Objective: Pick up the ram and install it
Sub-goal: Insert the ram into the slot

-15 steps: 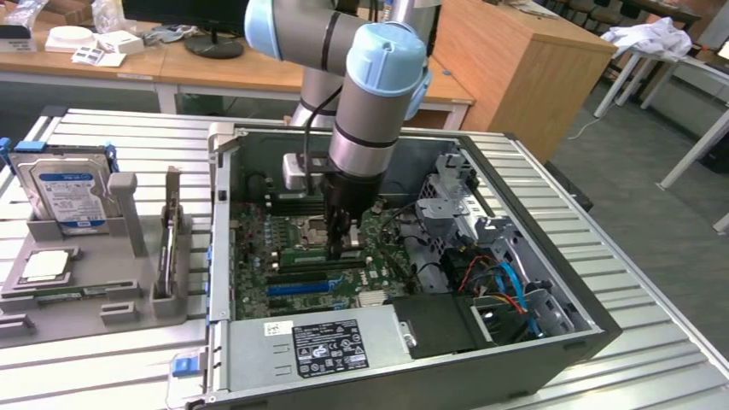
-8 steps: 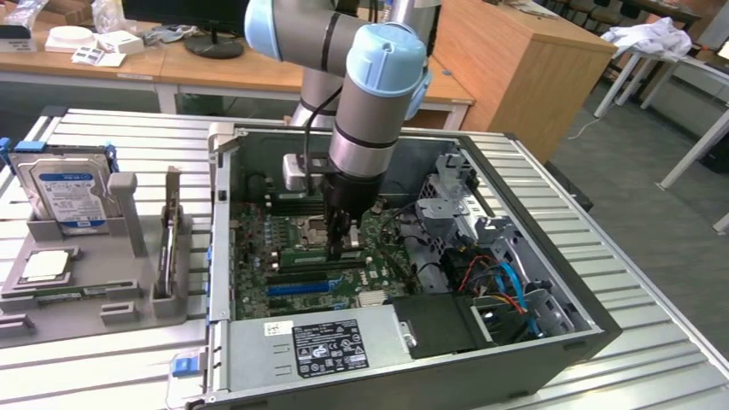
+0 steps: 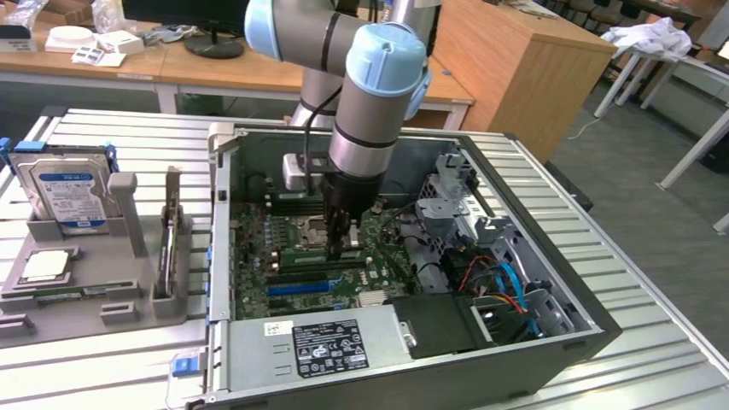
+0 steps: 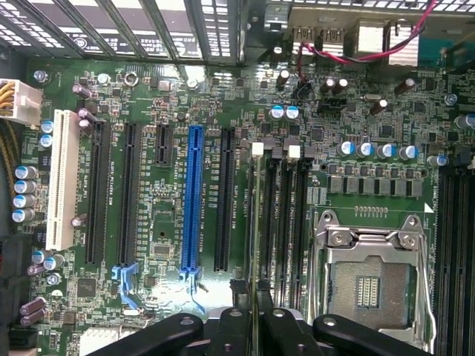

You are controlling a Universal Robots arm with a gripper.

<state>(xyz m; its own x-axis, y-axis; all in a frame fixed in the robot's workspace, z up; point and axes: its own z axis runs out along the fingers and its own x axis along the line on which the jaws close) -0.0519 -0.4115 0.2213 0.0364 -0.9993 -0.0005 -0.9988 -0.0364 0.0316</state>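
Nearest the exterior view, the power supply (image 3: 313, 346) closes off the front of the open computer case (image 3: 547, 350). It carries a black label (image 3: 330, 348) and a small white sticker, and the print on both is too small to read. On the motherboard (image 3: 273, 256) behind it, white lettering runs beside the long slots (again too fine to make out).

The gripper (image 4: 251, 295) reaches straight down into the case. Its black fingers (image 4: 278, 330) are closed on the ram (image 4: 256, 222), which stands on edge. The ram is lined up along the memory slot nearest the blue slot (image 4: 194, 196), with the open processor socket (image 4: 367, 285) on the ram's other side. I cannot tell whether the stick is fully seated.

Room is tight. The drive cage (image 3: 456, 205) and a bundle of red, blue and orange cables (image 3: 513, 286) crowd the exterior view's right, while the case wall rises on the left.

Outside the case, on the slatted table (image 3: 137, 137), a grey fixture (image 3: 125, 295) holds a silver processor chip (image 3: 46, 266). Further back it holds a blue-labelled hard drive (image 3: 68, 192), whose text is illegible.
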